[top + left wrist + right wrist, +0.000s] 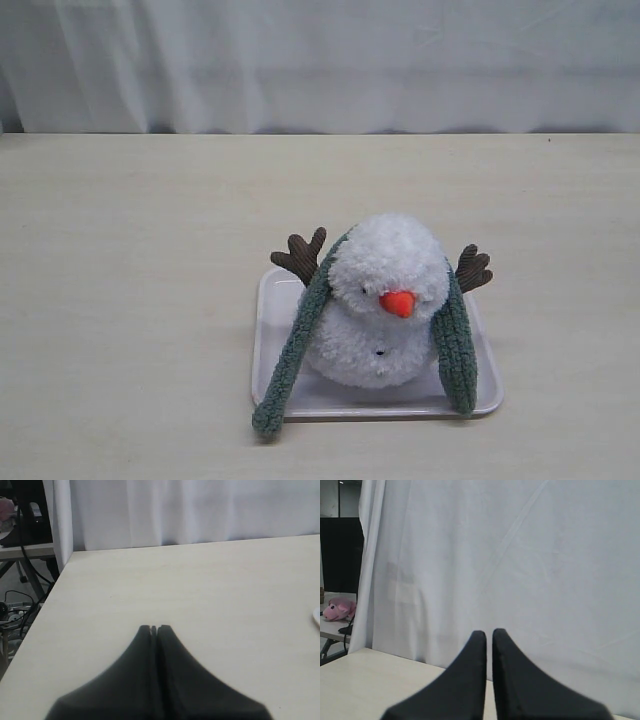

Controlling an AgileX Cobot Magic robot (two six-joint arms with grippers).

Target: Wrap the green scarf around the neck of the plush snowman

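The plush snowman (385, 300) sits upright on a white tray (272, 300), orange nose (398, 303) facing the exterior camera. The green scarf (295, 345) is draped behind its neck. One end hangs down the snowman's right side past the tray's front edge; the other end (455, 350) hangs down its left side onto the tray. Brown arms (300, 255) stick out behind the scarf. Neither gripper shows in the exterior view. My left gripper (154, 628) is shut and empty over bare tabletop. My right gripper (489, 632) is shut, empty, and pointed at the curtain.
A white curtain (320, 60) hangs along the table's far edge. The left wrist view shows the table's side edge (50, 587) with cables and a stand beyond it. A pink plush (337, 609) lies on another table past the curtain.
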